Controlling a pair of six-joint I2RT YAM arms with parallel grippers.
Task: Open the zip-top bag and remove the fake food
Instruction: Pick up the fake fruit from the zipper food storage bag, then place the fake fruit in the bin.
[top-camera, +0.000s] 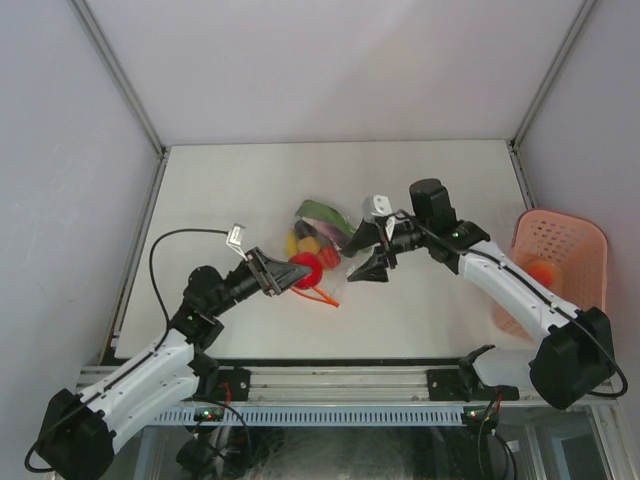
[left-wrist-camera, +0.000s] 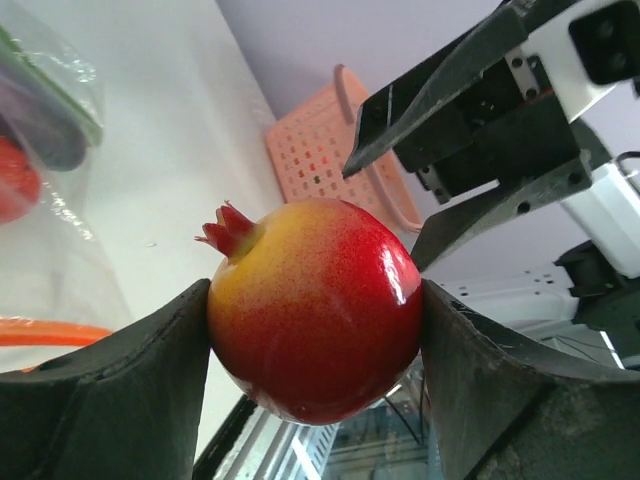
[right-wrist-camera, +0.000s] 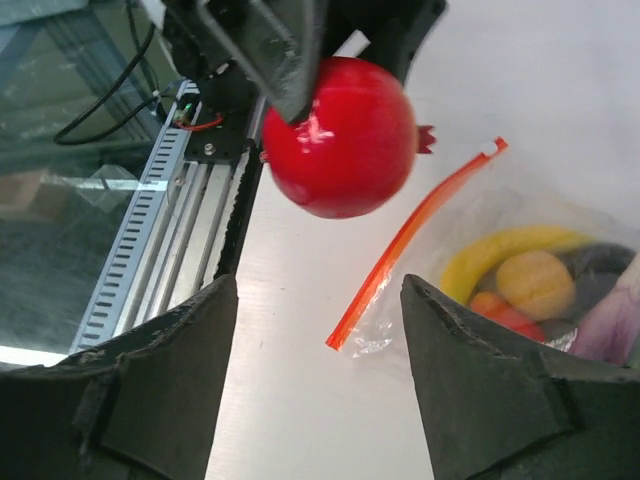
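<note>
From above, the left end effector (top-camera: 283, 272) grips a red pomegranate (top-camera: 307, 268) just off the 7 o'clock corner of the zip-top bag (top-camera: 325, 235), which lies mid-worktop (top-camera: 430, 180). The right end effector (top-camera: 372, 258) hovers at the bag's 4 o'clock, and a pink basket (top-camera: 575, 240) sits at 3 o'clock. The left wrist view shows the pomegranate (left-wrist-camera: 315, 305) pinched between both fingers, clear of the worktop, with the right end effector (left-wrist-camera: 385, 215) at 1 o'clock. The right wrist view shows the right end effector (right-wrist-camera: 320, 380) spread wide and empty. The orange zip strip (right-wrist-camera: 415, 235) runs across the centre, and more fake food (right-wrist-camera: 530, 285) lies inside the bag at 4 o'clock. The bag looks opened and two pieces are out. Several pieces are left to remove.
</note>
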